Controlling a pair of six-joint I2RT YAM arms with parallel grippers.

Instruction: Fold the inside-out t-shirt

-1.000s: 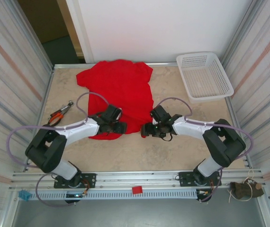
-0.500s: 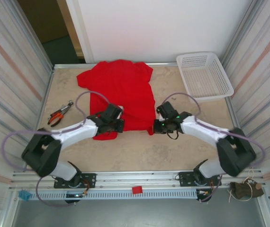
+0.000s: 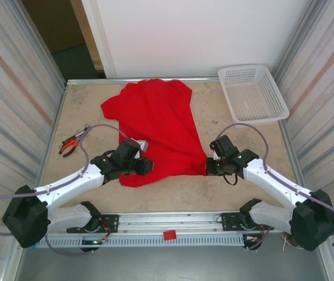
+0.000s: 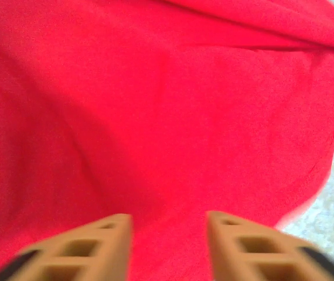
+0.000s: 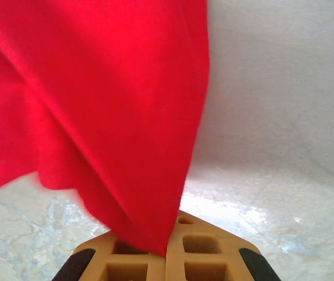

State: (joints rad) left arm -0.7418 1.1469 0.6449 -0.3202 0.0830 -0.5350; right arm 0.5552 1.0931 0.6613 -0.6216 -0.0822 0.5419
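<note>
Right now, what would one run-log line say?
t-shirt: unfolded on table | right gripper: shut on hem corner | left gripper: jaws apart over cloth

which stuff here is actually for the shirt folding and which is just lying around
For the job: red t-shirt, left pincer, right pincer pinching its edge.
Lying about: white basket, orange-handled pliers.
</note>
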